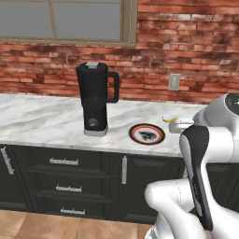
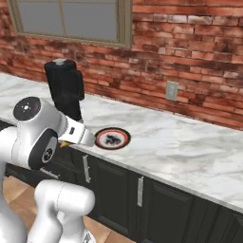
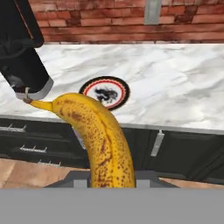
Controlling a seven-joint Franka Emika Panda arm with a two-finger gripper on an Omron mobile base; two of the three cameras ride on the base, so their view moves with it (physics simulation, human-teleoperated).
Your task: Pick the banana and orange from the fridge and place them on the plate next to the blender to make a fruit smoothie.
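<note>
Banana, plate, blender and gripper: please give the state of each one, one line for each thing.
banana: held in the gripper, not yet on the plate
plate: flat on the counter, nothing on it
blender: upright, lid on
gripper: shut on the banana

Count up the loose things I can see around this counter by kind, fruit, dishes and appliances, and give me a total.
Fruit: 1, the banana, held in the shut claw short of the counter edge.
Dishes: 1, the plate, lying on the marble counter.
Appliances: 1, the blender, standing on the counter beside the plate.
Total: 3
</note>
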